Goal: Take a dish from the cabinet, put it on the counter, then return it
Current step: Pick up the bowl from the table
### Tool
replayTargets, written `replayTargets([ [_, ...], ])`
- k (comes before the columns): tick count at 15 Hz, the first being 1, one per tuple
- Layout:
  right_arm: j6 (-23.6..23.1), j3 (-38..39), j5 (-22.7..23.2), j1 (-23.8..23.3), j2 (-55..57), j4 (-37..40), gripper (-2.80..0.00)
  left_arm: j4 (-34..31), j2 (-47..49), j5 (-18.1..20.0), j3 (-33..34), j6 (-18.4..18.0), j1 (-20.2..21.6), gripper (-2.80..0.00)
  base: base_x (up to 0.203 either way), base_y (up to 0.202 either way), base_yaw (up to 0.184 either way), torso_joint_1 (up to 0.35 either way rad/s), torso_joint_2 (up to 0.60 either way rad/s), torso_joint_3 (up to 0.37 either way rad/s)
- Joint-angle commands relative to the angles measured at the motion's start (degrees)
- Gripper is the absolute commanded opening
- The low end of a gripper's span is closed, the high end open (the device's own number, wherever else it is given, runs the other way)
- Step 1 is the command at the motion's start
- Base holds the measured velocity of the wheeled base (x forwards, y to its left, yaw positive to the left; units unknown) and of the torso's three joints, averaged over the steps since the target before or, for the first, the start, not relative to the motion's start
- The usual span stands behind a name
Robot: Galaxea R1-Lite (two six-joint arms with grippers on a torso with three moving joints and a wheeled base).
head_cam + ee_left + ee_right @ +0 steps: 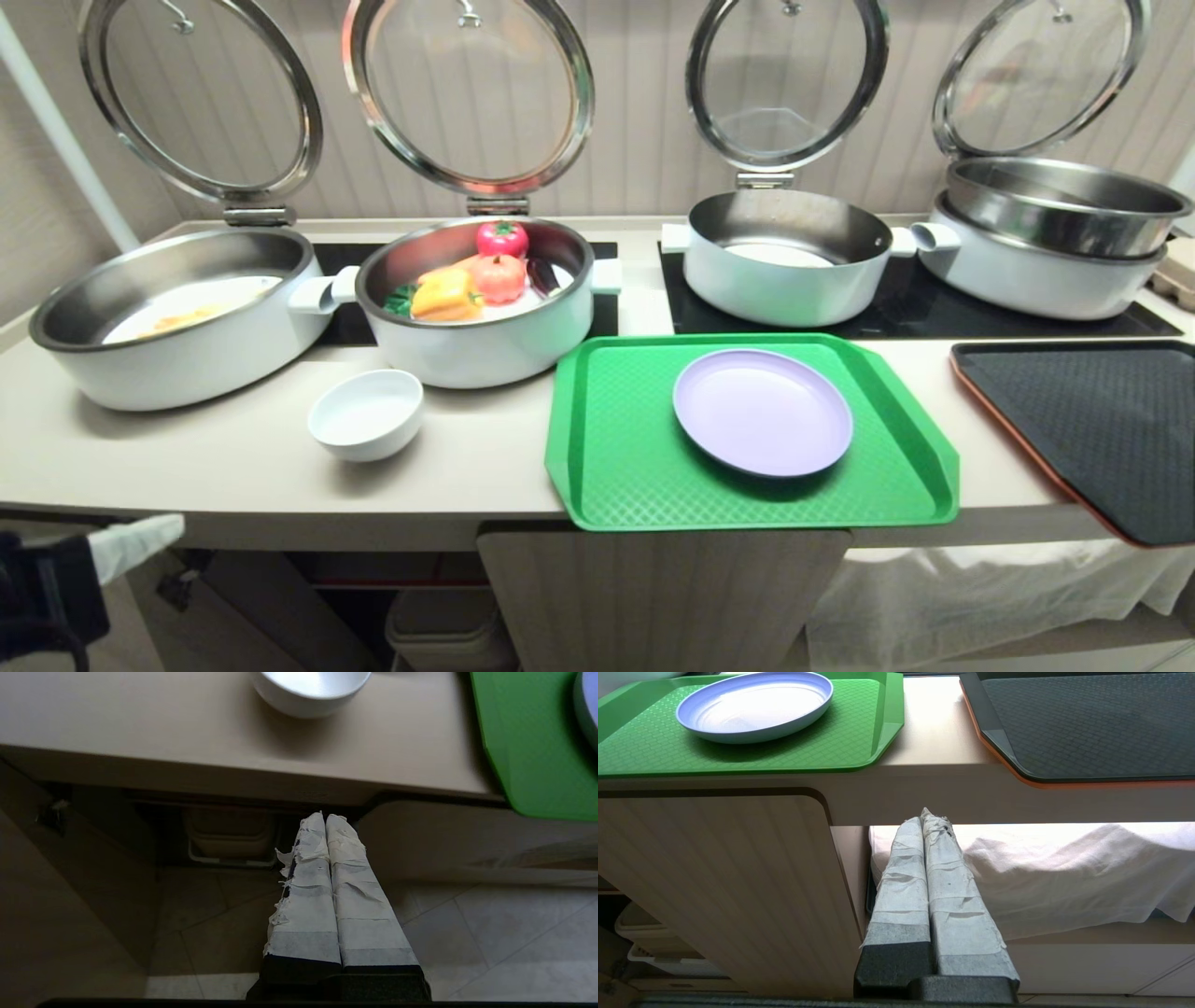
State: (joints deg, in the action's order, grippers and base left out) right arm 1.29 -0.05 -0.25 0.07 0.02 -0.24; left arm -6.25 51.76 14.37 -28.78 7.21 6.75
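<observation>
Beige counter (233, 476) carries the white bowl (365, 413) set back from its front edge, left of the green tray (616, 448) overhanging the cabinet (653, 597). Left gripper (325, 819), fingers pressed together and empty, hangs below the edge; right gripper (924, 814) likewise.

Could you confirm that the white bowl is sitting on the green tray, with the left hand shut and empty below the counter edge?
Not quite: the bowl stands on the bare counter, left of the tray, as the head view shows. The rest holds: the left hand is shut, empty, below the counter edge.
</observation>
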Motion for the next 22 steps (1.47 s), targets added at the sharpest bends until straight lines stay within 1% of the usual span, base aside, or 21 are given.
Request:
replayTargets([
  [1, 0.03, 0.04, -0.01, 0.01, 0.06, -0.02, -2.80, 0.00, -10.12, 0.06, 7.10, -1.19, 0.03, -2.80, 0.000, 0.000, 0.000, 0.000, 0.00, 0.000],
  [5, 0.03, 0.05, -0.01, 0.01, 0.06, -0.02, -2.80, -0.02, -24.03, 0.22, 16.14, -4.99, -0.07, -2.80, 0.000, 0.000, 0.000, 0.000, 0.00, 0.000],
  [8, 0.03, -0.03, -0.01, 0.01, 0.06, -0.02, -2.80, -0.10, -34.91, 0.36, 20.98, -6.35, -0.79, -2.80, 0.000, 0.000, 0.000, 0.000, 0.00, 0.000],
  [10, 0.03, -0.04, -0.01, 0.01, 0.06, -0.02, -2.80, 0.11, -35.91, -0.42, 23.37, -7.78, -1.26, -2.80, 0.000, 0.000, 0.000, 0.000, 0.00, 0.000],
  [11, 0.03, -0.02, -0.01, 0.01, 0.06, -0.02, -2.80, 1.62, -35.86, -0.72, 23.96, -8.56, -1.30, -2.80, 0.000, 0.000, 0.000, 0.000, 0.00, 0.000],
  [12, 0.03, 0.05, -0.01, 0.01, 0.06, -0.02, -2.80, 4.95, -35.86, -0.80, 25.10, -9.14, -1.34, -2.80, 0.000, 0.000, 0.000, 0.000, 0.00, 0.000],
  [13, 0.03, 0.01, -0.01, 0.01, 0.06, -0.02, -2.80, 9.69, -35.87, -0.90, 26.55, -9.47, -1.69, -2.80, 0.000, 0.000, 0.000, 0.000, 0.00, 0.000],
  [14, 0.03, -0.04, -0.01, 0.01, 0.06, -0.02, -2.80, 13.73, -36.41, -1.26, 27.80, -9.57, -3.88, -2.80, 0.000, 0.000, 0.000, 0.000, 0.00, 0.000],
  [15, 0.03, 0.05, -0.01, 0.01, 0.06, -0.02, -2.80, 15.20, -37.93, -2.37, 28.31, -9.82, -7.26, -2.80, 0.000, 0.000, 0.000, 0.000, 0.00, 0.000],
  [16, 0.03, 0.05, -0.01, 0.01, 0.06, -0.02, -2.80, 15.20, -39.61, -3.72, 28.55, -10.16, -8.59, -2.80, 0.000, 0.000, 0.000, 0.000, 0.00, 0.000],
  [17, 0.03, -0.04, -0.01, 0.01, 0.06, -0.02, -2.80, 13.70, -42.69, -4.39, 28.42, -9.96, -8.09, -2.80, 0.000, 0.000, 0.000, 0.000, 0.00, 0.000],
  [19, 0.03, 0.05, -0.01, 0.01, 0.06, -0.02, -2.80, 8.11, -49.54, -5.40, 27.12, -8.83, -7.31, -2.80, 0.000, 0.000, 0.000, 0.000, 0.00, 0.000],
  [20, 0.03, 0.05, -0.01, 0.01, 0.06, -0.02, -2.80, 5.74, -51.53, -7.04, 26.59, -8.30, -7.08, -2.80, 0.000, 0.000, 0.000, 0.000, 0.00, 0.000],
  [21, 0.03, -0.04, -0.01, 0.01, 0.06, -0.02, -2.80, 4.84, -51.70, -9.01, 26.35, -7.28, -6.95, -2.80, 0.000, 0.000, 0.000, 0.000, 0.00, 0.000],
  [22, 0.03, -0.04, -0.01, 0.01, 0.06, -0.02, -2.80, 4.75, -51.67, -8.92, 26.32, -6.77, -6.93, -2.80, 0.000, 0.000, 0.000, 0.000, 0.00, 0.000],
])
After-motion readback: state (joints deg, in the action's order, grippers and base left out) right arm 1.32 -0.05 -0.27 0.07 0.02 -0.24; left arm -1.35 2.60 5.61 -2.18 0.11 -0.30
